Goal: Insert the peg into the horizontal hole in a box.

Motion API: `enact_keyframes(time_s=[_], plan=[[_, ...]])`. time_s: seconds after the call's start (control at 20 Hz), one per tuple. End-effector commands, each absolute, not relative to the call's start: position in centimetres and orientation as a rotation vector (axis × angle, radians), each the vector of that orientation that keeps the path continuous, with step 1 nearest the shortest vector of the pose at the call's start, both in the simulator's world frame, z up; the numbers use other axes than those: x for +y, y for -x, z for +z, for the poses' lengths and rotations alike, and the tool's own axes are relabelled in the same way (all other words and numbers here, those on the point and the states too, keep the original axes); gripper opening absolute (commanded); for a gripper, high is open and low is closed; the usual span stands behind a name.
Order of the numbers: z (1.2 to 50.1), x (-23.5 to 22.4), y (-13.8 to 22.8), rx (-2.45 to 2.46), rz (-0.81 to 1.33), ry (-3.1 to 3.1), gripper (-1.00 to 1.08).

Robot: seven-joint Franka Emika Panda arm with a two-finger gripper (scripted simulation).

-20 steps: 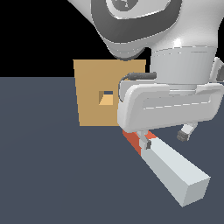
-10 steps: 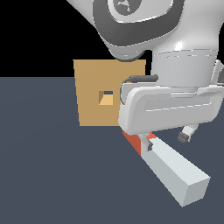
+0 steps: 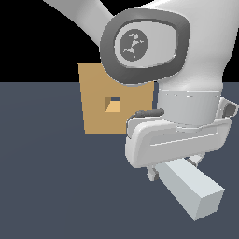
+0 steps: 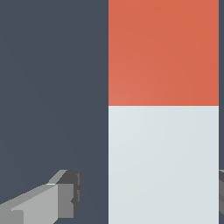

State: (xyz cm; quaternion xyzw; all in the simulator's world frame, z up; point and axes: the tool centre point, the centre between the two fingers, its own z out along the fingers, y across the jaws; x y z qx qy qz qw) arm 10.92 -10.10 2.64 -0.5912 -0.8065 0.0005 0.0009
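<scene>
Floor (image 3: 42, 186): flat, uniform dark slate-blue surface filling the lower part of the exterior view, unmarked. Above its far edge the background is plain black; no walls or furniture visible. No brand, label or legible writing anywhere; the only marking is a dark grey disc with pale mottling inside the dark grey ring on the white robot arm (image 3: 142, 44).

Long square-section peg (image 3: 191, 189): pale grey-white in the exterior view, with flat faces and sharp edges, its near end toward the exterior view's lower right. Its other end runs under the white hand housing and is hidden there. The wrist view shows the peg (image 4: 162, 109) as a broad strip, red-orange on one stretch and grey-white on the other, with a straight boundary between colours.

Plain tan-brown cube-like box (image 3: 95, 112) stands on the floor behind the arm, toward the exterior view's left, partly covered by it. Small square hole (image 3: 113, 104) sits in its front face, lighter tan inside. The peg is well apart from the hole.

Gripper (image 4: 148, 192): jaws spread, one grey finger (image 4: 65, 192) clear of the peg's side with floor showing between; the other finger barely shows at the frame edge.
</scene>
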Motion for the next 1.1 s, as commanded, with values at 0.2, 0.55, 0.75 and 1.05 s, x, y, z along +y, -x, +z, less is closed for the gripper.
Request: enact_keyframes(time_s=[0.2,0.55,0.75,1.05], plan=[[2.32,-10.13,-11.12,-2.534,0.0,1.857,1.0],[2.32,-10.13,-11.12,-2.534,0.0,1.857,-1.0],[2.26,-10.12,-11.09,-2.533,0.001,1.857,-1.0],[2.48,-10.1,-10.74,-2.526,0.001,1.866,-1.0]])
